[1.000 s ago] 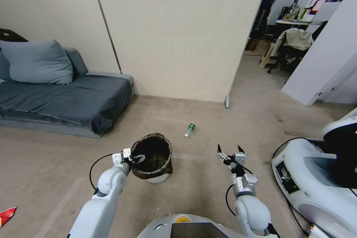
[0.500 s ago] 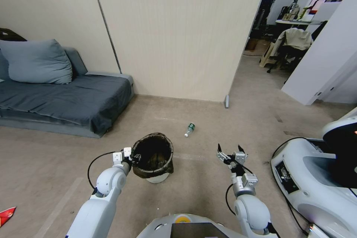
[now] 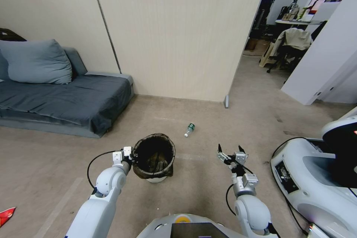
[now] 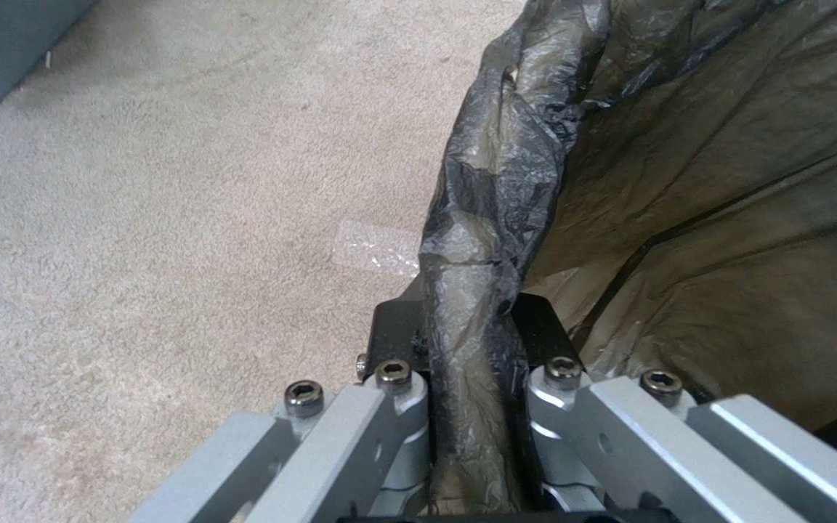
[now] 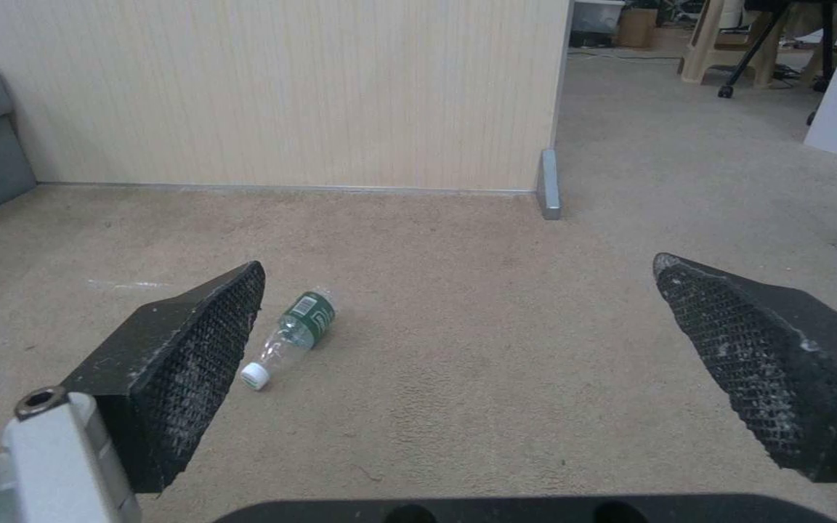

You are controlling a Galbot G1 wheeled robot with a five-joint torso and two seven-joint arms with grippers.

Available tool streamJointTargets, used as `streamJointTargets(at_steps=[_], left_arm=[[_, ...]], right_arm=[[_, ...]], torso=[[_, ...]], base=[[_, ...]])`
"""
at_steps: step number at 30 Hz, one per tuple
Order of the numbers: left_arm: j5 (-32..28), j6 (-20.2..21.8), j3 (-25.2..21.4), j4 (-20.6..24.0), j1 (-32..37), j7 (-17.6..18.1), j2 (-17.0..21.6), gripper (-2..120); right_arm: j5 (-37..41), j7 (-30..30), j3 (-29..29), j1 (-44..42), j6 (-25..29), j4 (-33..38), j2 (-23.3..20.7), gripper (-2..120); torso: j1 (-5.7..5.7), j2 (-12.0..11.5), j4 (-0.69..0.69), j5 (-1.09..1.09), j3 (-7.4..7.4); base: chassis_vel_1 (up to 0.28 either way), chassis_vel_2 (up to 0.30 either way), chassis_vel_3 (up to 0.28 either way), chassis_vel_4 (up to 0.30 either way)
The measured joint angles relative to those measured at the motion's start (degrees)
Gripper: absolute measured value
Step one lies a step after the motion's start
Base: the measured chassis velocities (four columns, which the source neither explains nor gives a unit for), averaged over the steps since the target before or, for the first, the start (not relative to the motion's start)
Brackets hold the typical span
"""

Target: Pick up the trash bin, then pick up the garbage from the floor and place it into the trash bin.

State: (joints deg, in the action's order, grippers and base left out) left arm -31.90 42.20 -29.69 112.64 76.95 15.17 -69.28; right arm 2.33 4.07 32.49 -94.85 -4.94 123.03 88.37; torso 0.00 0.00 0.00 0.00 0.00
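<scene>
The trash bin (image 3: 168, 148), white with a dark bag folded over its rim, is on the carpet in front of me. My left gripper (image 3: 132, 157) is shut on its near-left rim. In the left wrist view the two fingers (image 4: 395, 335) pinch the crinkled bag-covered rim (image 4: 482, 218). My right gripper (image 3: 230, 150) hovers open to the right of the bin, pads (image 5: 200, 341) wide apart with nothing between them. A clear plastic bottle with a green label (image 3: 189, 129) (image 5: 293, 333) lies on the floor beyond the bin. A red wrapper (image 3: 6, 215) lies at the far lower left.
A grey sofa (image 3: 67, 100) with a pillow stands along the wall at left. A beige partition wall (image 3: 178, 44) ends at a doorway to the right. Another white robot base (image 3: 316, 186) with a cable sits close on my right. A scrap of clear film (image 4: 376, 247) lies beside the bin.
The bin has shifted slightly to the right in my left gripper's hold, and more of its inside shows. The right arm and the bottle have not moved.
</scene>
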Motion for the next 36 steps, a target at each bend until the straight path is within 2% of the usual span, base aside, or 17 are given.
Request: streamJointTargets(at_steps=[5,16,20,21,24,25,30,36], left_arm=[[0.28,-0.01,-0.01,0.55,0.17,0.16,-0.07,6],[-0.16,-0.02,-0.07,5.29,0.23,0.97,0.59,5],[-0.27,-0.04,-0.05,10.17,0.27,-0.10,0.68,5],[-0.27,-0.04,-0.05,10.17,0.27,-0.10,0.68,5],[0.12,-0.06,-0.14,14.59,0.57,-1.56,1.12,5],[0.12,-0.06,-0.14,14.59,0.57,-1.56,1.12,5],[0.20,-0.07,-1.19,21.47,1.72,-3.25,1.81,5],[0.07,-0.07,-2.33,27.12,3.26,-4.20,2.49,5]], right_arm=[[0.00,0.02,0.03,-0.03,-0.01,0.03,-0.03,100],[-0.03,0.09,0.16,-0.25,-0.03,0.24,-0.10,100],[-0.06,0.12,0.23,-0.27,-0.04,0.24,-0.12,100],[-0.06,0.12,0.23,-0.27,-0.04,0.24,-0.12,100],[-0.11,0.13,0.19,-0.26,-0.05,0.24,-0.09,100],[-0.11,0.13,0.19,-0.26,-0.05,0.24,-0.09,100],[-0.10,0.14,0.46,-0.16,-0.14,0.23,-0.34,100],[-0.09,0.14,0.46,-0.01,-0.16,0.13,-0.26,100]], torso=[[0.00,0.00,0.00,0.00,0.00],[0.00,0.00,0.00,0.00,0.00],[0.00,0.00,-0.01,0.01,0.00],[0.00,0.00,-0.01,0.01,0.00],[0.00,0.00,0.00,0.00,0.00],[0.00,0.00,0.00,0.00,0.00],[0.00,0.00,0.00,0.00,0.00],[0.00,0.00,0.00,0.01,-0.01]], base=[[0.000,0.000,0.000,0.000],[0.000,0.000,0.000,0.000],[0.000,0.000,0.000,0.000],[0.000,0.000,0.000,0.000],[0.000,0.000,0.000,0.000],[0.000,0.000,0.000,0.000],[0.000,0.000,0.000,0.000],[0.000,0.000,0.000,0.000]])
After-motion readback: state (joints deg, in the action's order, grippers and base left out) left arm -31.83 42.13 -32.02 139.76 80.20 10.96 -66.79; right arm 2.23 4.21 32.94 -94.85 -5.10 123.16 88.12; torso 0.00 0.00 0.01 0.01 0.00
